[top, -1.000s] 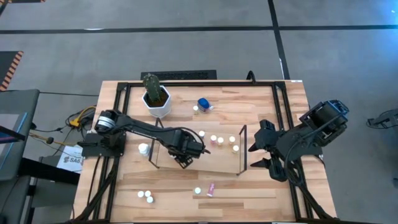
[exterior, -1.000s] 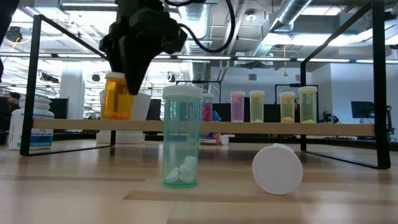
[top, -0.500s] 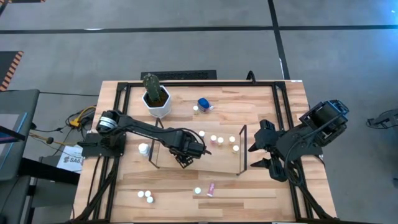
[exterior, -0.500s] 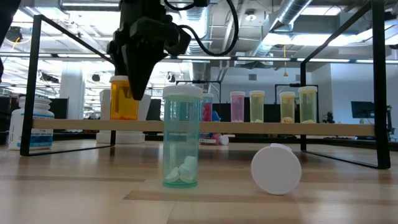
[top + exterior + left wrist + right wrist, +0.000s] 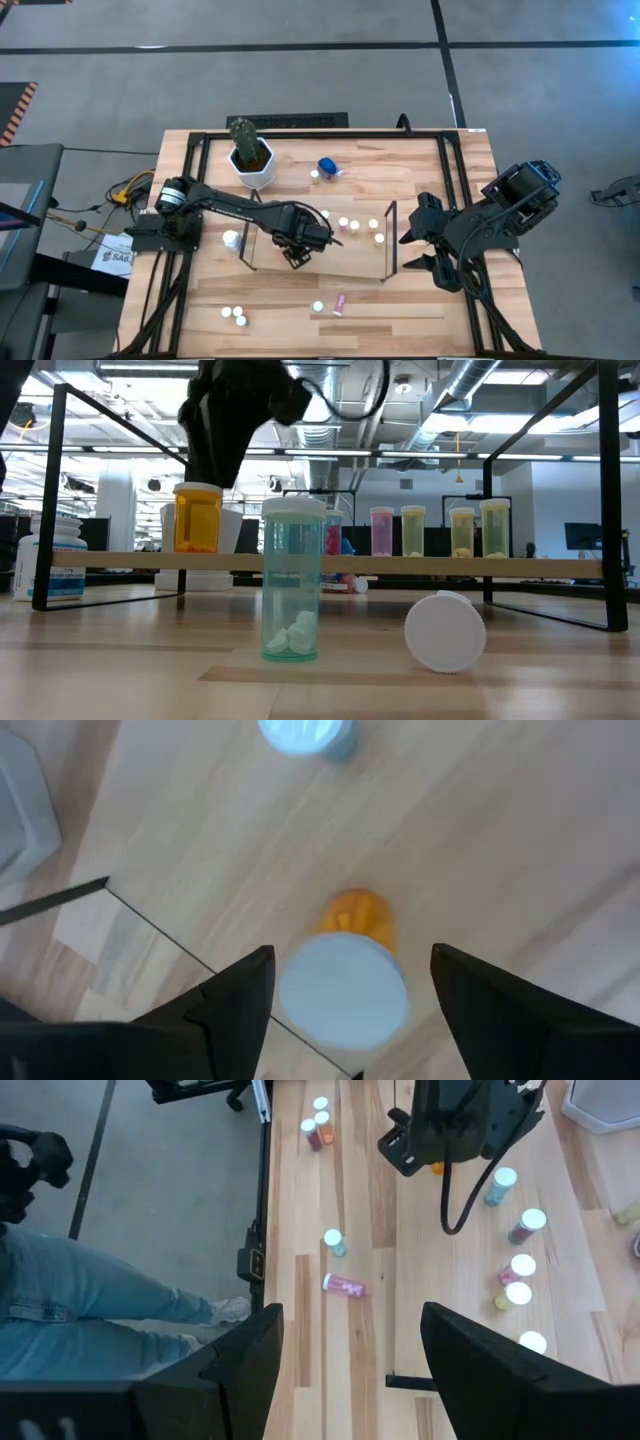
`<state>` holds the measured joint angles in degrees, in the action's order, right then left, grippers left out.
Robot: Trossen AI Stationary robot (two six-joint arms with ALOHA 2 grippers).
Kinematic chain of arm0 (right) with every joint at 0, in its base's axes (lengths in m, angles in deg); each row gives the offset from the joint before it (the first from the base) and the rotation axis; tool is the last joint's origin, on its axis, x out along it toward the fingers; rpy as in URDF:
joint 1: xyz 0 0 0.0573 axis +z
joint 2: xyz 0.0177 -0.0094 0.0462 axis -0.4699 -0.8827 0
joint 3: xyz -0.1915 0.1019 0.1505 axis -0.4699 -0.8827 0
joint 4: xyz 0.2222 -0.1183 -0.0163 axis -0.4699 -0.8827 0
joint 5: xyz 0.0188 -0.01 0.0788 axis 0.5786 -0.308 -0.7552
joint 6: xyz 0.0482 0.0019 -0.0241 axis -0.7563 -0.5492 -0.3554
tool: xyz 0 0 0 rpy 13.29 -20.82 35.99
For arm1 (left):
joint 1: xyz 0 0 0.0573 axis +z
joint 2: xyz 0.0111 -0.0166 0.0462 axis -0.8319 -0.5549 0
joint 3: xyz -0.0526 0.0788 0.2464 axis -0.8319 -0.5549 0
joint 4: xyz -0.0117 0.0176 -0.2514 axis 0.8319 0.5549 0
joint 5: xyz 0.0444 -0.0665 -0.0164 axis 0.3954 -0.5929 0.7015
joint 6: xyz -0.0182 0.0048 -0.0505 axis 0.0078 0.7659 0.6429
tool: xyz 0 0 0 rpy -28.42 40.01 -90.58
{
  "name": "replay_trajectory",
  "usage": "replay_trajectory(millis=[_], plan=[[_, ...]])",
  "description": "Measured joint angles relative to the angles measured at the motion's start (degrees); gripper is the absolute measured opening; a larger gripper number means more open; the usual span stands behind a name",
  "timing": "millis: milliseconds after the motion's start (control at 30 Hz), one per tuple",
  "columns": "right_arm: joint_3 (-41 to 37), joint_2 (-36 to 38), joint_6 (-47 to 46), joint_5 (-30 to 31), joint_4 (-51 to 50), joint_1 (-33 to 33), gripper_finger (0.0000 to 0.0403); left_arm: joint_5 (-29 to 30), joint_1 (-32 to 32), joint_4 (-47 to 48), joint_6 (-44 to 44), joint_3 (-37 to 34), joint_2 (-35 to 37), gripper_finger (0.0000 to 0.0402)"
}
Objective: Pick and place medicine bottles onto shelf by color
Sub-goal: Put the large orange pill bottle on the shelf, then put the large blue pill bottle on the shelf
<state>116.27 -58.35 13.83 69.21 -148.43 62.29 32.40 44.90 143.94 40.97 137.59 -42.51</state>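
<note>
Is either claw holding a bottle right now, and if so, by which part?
Nothing is held. The left claw is open above the orange bottle, which stands on the shelf. The right claw is open and empty.

High view looks straight down; low view looks level across the light-wood tabletop (image 5: 320, 680); both share the orange bottle (image 5: 198, 518).
</note>
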Motion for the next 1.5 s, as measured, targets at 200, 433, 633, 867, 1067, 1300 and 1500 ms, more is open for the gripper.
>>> replay_trajectory(millis=[200,433,633,867,1067,1300,1500], plan=[[0.0,0.0,-2.2,1.7,0.0,-0.6,0.026,-0.1,0.0,2.7,-0.1,7.9,0.0,0.0256],[0.0,0.3,-0.7,1.8,0.0,-6.2,0.026,-1.0,-1.1,9.1,-0.5,19.1,0.6,0.0256],[0.0,1.2,8.3,-1.6,0.0,-14.6,0.026,-6.4,-4.4,9.2,3.1,22.5,5.5,0.0256],[-2.2,1.2,20.4,-1.6,0.1,-29.1,0.026,-1.1,-9.3,9.3,13.0,22.9,11.9,0.0256],[-13.5,1.0,23.0,-1.6,1.8,-43.7,0.026,7.1,-11.9,9.2,15.7,22.9,17.0,0.0256],[-25.0,-2.2,20.7,-4.9,14.3,-53.0,0.026,13.6,-12.2,9.2,10.7,22.9,21.5,0.0256],[-26.1,-9.5,15.2,-4.9,20.3,-56.1,0.026,16.7,-11.3,9.2,6.2,22.9,24.8,0.0256]])
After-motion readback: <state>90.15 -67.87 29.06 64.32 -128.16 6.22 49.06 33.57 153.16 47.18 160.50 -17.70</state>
